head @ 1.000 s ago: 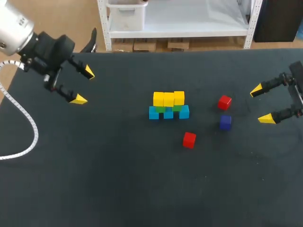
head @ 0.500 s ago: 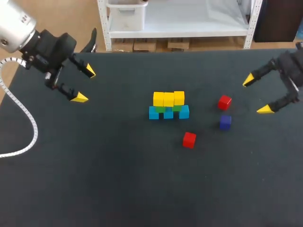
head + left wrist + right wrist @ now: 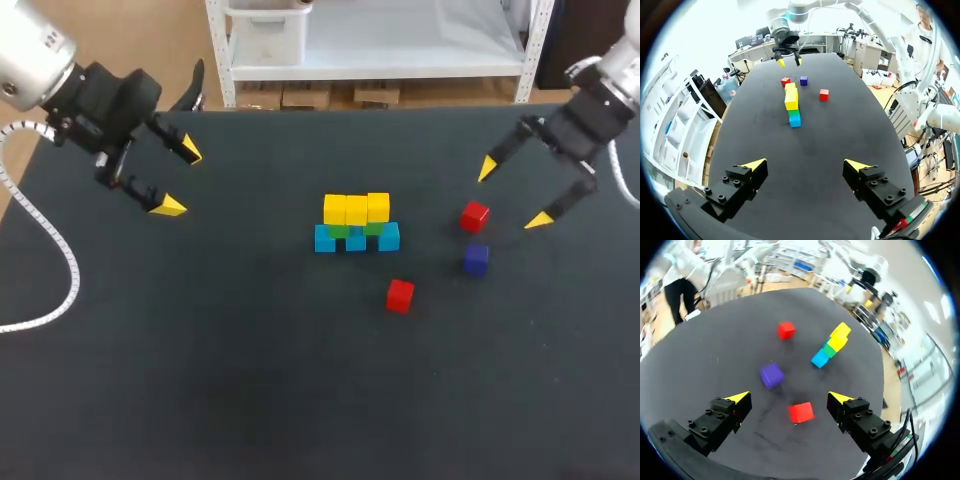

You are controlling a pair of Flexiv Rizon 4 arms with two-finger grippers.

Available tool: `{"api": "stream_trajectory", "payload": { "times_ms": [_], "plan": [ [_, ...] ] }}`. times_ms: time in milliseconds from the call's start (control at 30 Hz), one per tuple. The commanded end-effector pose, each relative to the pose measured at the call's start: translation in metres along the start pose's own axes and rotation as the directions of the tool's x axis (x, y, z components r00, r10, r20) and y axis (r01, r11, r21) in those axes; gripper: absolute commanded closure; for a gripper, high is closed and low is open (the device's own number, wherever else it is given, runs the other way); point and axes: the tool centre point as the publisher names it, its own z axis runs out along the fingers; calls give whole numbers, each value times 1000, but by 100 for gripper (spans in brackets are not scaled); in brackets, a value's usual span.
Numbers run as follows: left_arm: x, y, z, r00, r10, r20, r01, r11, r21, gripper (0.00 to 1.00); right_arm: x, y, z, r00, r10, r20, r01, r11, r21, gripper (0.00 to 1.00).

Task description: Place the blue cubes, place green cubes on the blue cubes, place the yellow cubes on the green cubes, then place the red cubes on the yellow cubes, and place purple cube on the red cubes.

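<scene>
At frame centre: yellow cubes [image 3: 356, 209] are stacked on green cubes [image 3: 340, 231] over blue cubes [image 3: 355, 240] | right of centre: red cube [image 3: 475, 216] lies just beside right gripper [image 3: 513, 194], fingers spread wide; purple cube [image 3: 476, 259] just below; second red cube [image 3: 400, 296] lower left | upper left: left gripper [image 3: 179, 180], spread wide

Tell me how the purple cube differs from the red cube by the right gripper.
The small red cube is bright red; the small purple cube is dark. The red cube shows between the right gripper's open fingers; the purple cube lies ahead of them. Both sit unstacked on the black table.
</scene>
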Motion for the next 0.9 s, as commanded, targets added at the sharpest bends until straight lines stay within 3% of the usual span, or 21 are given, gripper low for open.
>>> {"api": "stream_trajectory", "payload": {
  "times_ms": [33,300,567,900],
  "plan": [
    [1,2,0,1000,2,0,-2,1000,3,0,20,-24,7,966,-240,92,257,921,-292,0],
    [1,2,0,1000,2,0,-2,1000,3,0,35,-23,24,967,-250,52,254,920,-297,0],
    [1,2,0,1000,2,0,-2,1000,3,0,40,-17,36,985,-173,-1,169,960,-225,0],
    [1,2,0,1000,2,0,-2,1000,3,0,46,-12,43,990,-134,-38,125,974,-190,0]
  ]
}}
